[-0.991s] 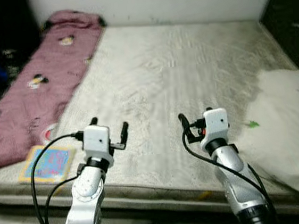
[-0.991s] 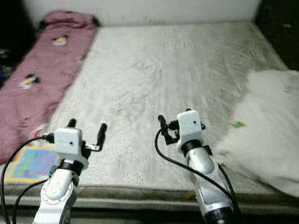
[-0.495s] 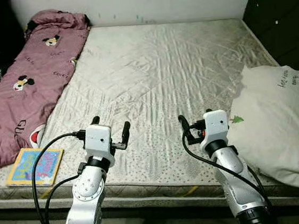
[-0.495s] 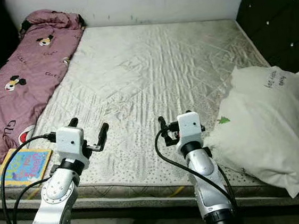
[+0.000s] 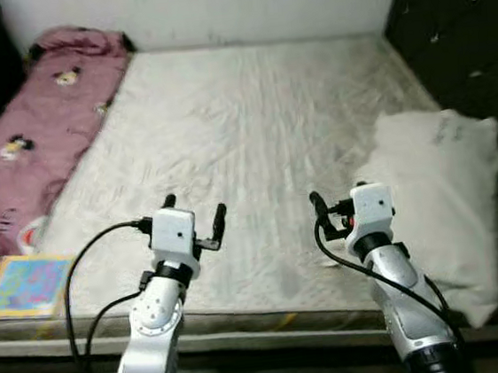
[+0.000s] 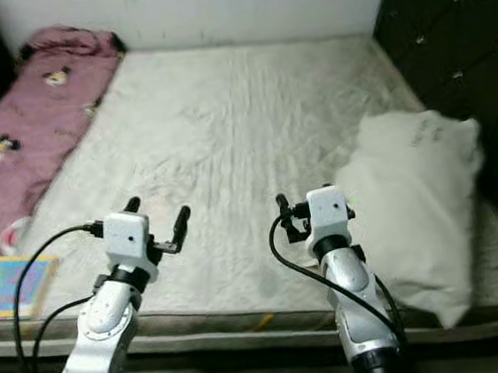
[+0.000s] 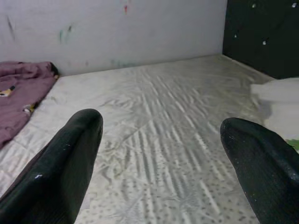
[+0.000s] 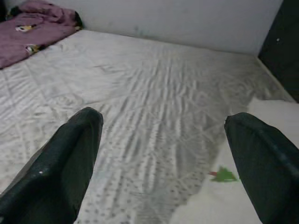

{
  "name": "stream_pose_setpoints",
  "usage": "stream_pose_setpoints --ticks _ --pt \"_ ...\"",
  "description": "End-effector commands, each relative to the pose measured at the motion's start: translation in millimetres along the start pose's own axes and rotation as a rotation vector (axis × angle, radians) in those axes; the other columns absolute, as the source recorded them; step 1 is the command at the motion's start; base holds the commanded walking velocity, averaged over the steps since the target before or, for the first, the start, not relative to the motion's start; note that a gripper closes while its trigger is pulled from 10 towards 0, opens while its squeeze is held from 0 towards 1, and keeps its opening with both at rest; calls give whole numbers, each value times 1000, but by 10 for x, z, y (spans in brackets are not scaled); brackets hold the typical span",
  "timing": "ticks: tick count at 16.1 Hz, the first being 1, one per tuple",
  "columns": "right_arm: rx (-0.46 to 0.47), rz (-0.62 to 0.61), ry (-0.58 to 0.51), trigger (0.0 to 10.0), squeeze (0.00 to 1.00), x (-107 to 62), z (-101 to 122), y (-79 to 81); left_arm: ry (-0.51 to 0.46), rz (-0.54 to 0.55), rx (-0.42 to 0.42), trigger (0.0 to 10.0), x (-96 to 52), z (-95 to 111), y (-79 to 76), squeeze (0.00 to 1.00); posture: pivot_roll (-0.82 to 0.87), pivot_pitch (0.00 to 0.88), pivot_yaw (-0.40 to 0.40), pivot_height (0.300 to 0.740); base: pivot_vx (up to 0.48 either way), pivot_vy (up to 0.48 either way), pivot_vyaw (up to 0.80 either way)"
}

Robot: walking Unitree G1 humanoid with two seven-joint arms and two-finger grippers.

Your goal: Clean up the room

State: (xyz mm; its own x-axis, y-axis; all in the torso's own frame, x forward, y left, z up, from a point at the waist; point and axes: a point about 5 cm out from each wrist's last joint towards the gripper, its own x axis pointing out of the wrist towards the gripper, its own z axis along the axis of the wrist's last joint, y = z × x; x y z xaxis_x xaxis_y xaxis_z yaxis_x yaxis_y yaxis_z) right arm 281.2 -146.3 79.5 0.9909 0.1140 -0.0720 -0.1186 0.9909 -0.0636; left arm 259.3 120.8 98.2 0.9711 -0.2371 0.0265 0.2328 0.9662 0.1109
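Pillow (image 5: 437,193) on mattress (image 5: 251,124), right side near edge: soft, light, bulky; likely best pinched at a corner. Book (image 5: 23,286) near left, flat and stiff. Left pincer (image 5: 194,219) and right pincer (image 5: 336,206) wide open, empty.

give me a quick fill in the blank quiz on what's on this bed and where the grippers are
1. The white pillow lies on the robot's ____ side of the mattress.
2. The blanket along the robot's left edge of the bed is ____ in colour.
3. The colourful book lies at the mattress's near corner on the robot's ____ side.
4. The left gripper and right gripper both have their fingers ____.

Missing words: right; pink; left; open
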Motion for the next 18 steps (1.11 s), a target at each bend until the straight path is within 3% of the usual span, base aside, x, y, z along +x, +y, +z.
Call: stream_pose_setpoints --ticks 1,9,18 --pt "11 19 -10 10000 0 27 32 69 13 21 10 10000 -12 -22 60 0 36 36 11 740 0 -326 0" --pt "8 21 -9 10000 0 27 32 74 12 23 8 10000 -11 -21 61 0 36 36 11 740 0 -327 0" --pt "7 21 -5 10000 0 29 25 71 -13 32 -14 10000 -7 6 69 0 36 38 10 740 0 0 0"
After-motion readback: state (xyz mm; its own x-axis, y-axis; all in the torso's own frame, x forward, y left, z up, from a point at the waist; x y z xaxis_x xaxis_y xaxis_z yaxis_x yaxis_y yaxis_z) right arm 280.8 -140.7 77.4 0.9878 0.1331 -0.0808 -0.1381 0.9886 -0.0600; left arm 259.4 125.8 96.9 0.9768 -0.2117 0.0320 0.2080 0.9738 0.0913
